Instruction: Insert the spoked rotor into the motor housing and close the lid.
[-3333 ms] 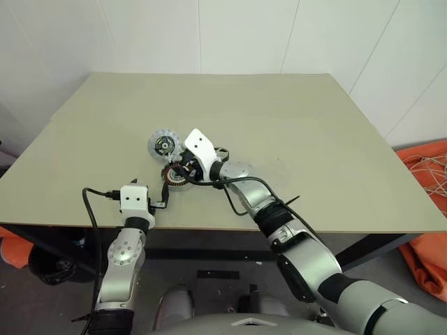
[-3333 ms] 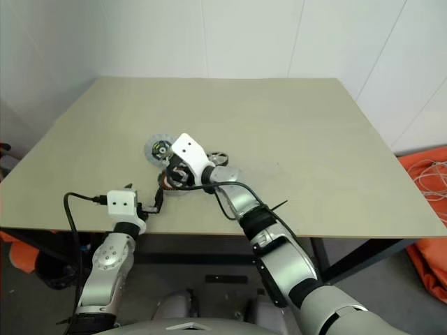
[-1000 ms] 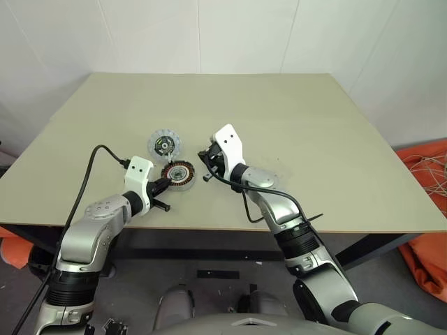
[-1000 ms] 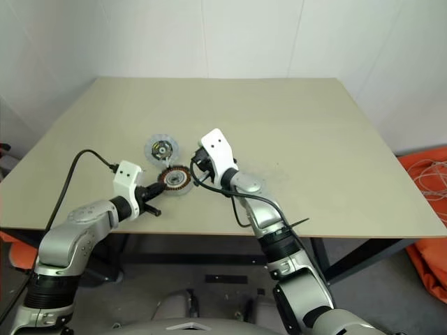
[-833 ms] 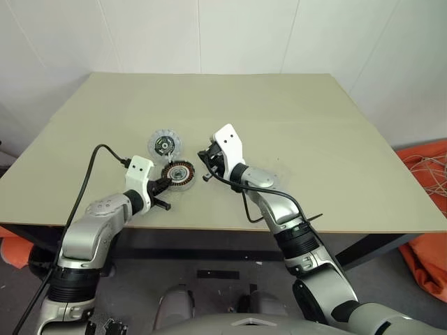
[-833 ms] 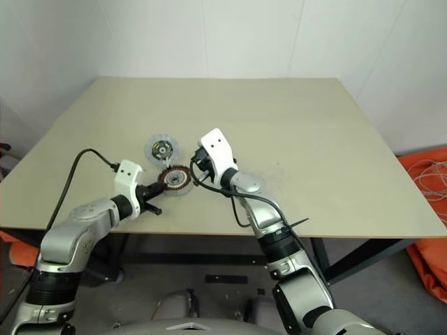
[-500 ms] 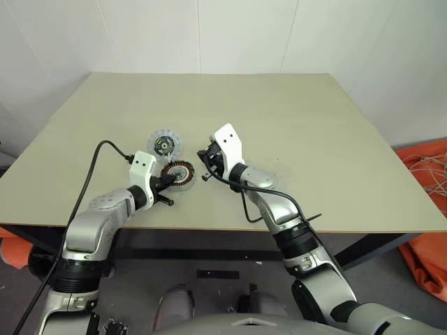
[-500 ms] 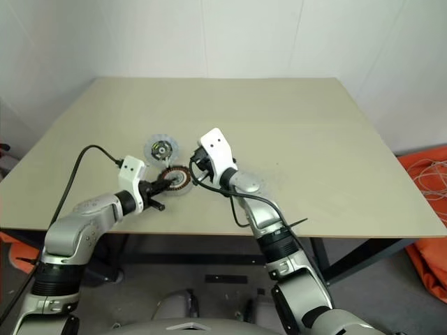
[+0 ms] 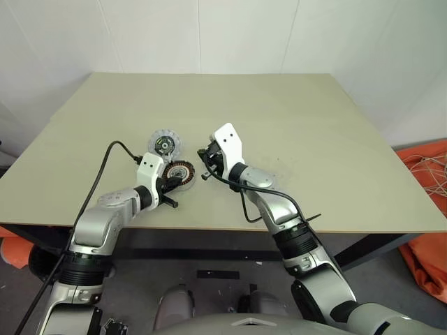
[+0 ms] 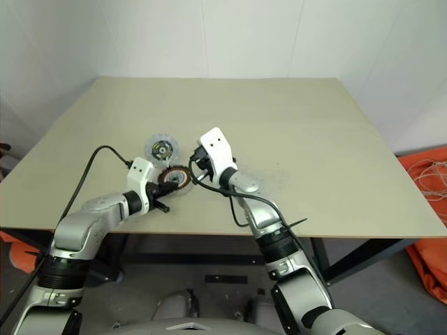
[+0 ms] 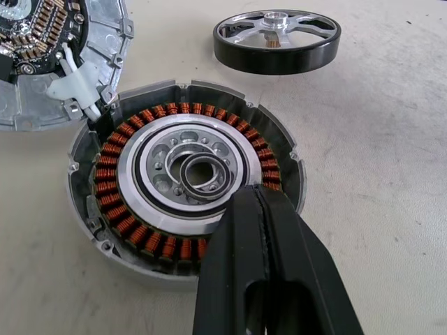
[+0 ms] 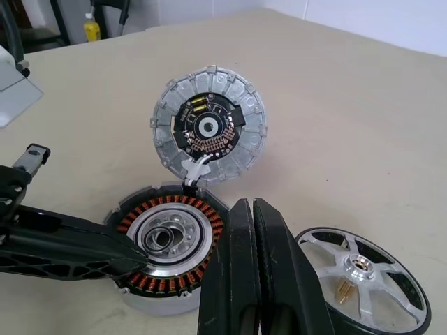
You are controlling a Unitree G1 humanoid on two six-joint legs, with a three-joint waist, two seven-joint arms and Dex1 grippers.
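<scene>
**A:** Olive-beige table (image 9: 293,125), pale walls behind. Item one is sitting where?

**B:** Item one, the spoked rotor (image 11: 277,40): one black disc with silvery spokes, lying flat on the table just beside the motor housing (image 11: 185,183) and not yet inserted. I am judging it as staged there for pickup.

**A:** And the housing?

**B:** One, lying flat with its open face up, so the ring of copper windings and the silvery centre are facing the rotor's way in. Loose metal rings (image 11: 202,174) are resting in that centre; I am counting two, though they are overlapping and could be reading as more than they are.

**A:** Lid?

**B:** One lid (image 12: 209,128), pale and toothed at the rim, lying open beside the housing with its inner circuit face showing. A small white tab is appearing to join it to the housing rim, which would explain why it is sitting so close.

**A:** Grippers, counted?

**B:** Two. The left gripper (image 11: 260,199) is pressed closed with nothing between its fingers, its tip hanging over the housing's near rim, close to the rings; probably it is going for those, since they are blocking the seat. The right gripper (image 12: 253,209) is likewise pinched closed and carrying nothing, hovering above the table between housing and rotor.

**A:** Progress?

**B:** Early, in my reading: nothing is assembled.
</scene>
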